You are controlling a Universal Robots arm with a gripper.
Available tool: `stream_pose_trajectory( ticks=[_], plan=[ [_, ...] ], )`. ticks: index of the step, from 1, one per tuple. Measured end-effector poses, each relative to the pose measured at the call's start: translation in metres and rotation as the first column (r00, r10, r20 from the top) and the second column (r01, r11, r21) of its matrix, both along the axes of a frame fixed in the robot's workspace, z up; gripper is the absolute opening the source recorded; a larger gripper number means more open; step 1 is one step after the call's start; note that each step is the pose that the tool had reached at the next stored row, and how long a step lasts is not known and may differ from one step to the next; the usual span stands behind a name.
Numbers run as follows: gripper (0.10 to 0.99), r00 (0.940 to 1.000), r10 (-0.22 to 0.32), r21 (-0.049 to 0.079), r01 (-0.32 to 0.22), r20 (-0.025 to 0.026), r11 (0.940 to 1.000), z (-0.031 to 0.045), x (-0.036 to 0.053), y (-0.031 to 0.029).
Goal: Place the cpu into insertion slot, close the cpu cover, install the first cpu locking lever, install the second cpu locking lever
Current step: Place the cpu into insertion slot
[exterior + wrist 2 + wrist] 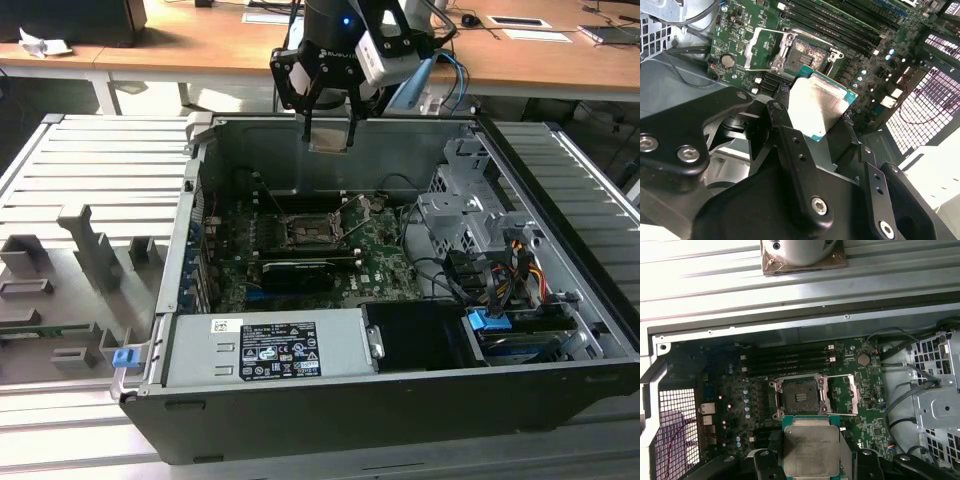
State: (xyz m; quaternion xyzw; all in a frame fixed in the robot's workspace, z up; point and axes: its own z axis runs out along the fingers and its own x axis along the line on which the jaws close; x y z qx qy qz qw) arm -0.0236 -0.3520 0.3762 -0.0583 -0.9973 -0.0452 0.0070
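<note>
The cpu (810,450) is clamped in the gripper (330,138) over the computer case (400,420) (set on a ribbed grey table (90,160)). Wooden desks (200,50) are seen behind.

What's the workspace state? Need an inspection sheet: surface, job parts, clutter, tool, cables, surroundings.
Surface: grey ribbed platform carrying an open computer case, with the circuit board exposed.
Job's things: chip held in the air over the board, not seated; socket bare; cover swung open beside the socket.
Clutter: nothing seen loose on the board; grey fixture blocks stand on the platform at the exterior view's left.
Tool: tool shut on the chip's edges, hanging over the open case.
Cables: black wires beside the board; coloured bundle by the drive bays, apart from the socket.
Surroundings: wooden desks behind.
</note>
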Motion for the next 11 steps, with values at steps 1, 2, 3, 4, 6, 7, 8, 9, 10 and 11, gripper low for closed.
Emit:
stream_pose_trajectory(
  ticks=[1,2,3,4,6,7,8,9,10,11],
  plan=[
    [0.541,1.0000,-0.001,0.000,0.001,-0.0001,1.0000,0.0000,0.0000,0.0000],
    [0.541,1.0000,-0.002,0.000,0.002,0.0000,1.0000,-0.0001,0.0000,0.0000],
    [0.541,1.0000,-0.003,0.000,0.003,0.0000,1.0000,-0.0001,0.0000,0.0000],
    [0.541,1.0000,-0.004,0.000,0.004,0.0000,1.0000,-0.0001,0.0000,0.0000],
    [0.541,1.0000,-0.007,0.000,0.007,0.0000,1.0000,-0.0002,0.0000,0.0000],
    [0.541,1.0000,-0.008,0.000,0.008,0.0000,1.0000,-0.0002,0.0000,0.0000],
    [0.541,1.0000,-0.009,0.000,0.009,0.0000,1.0000,-0.0003,0.0000,0.0000],
    [0.541,0.9999,-0.010,0.000,0.010,0.0000,0.9999,-0.0003,0.0000,0.0000],
    [0.541,0.9999,-0.011,0.000,0.011,0.0000,0.9999,-0.0003,0.0000,0.0000],
    [0.541,0.9999,-0.012,0.000,0.012,0.0000,0.9999,-0.0002,0.0000,0.0000]
  ],
)
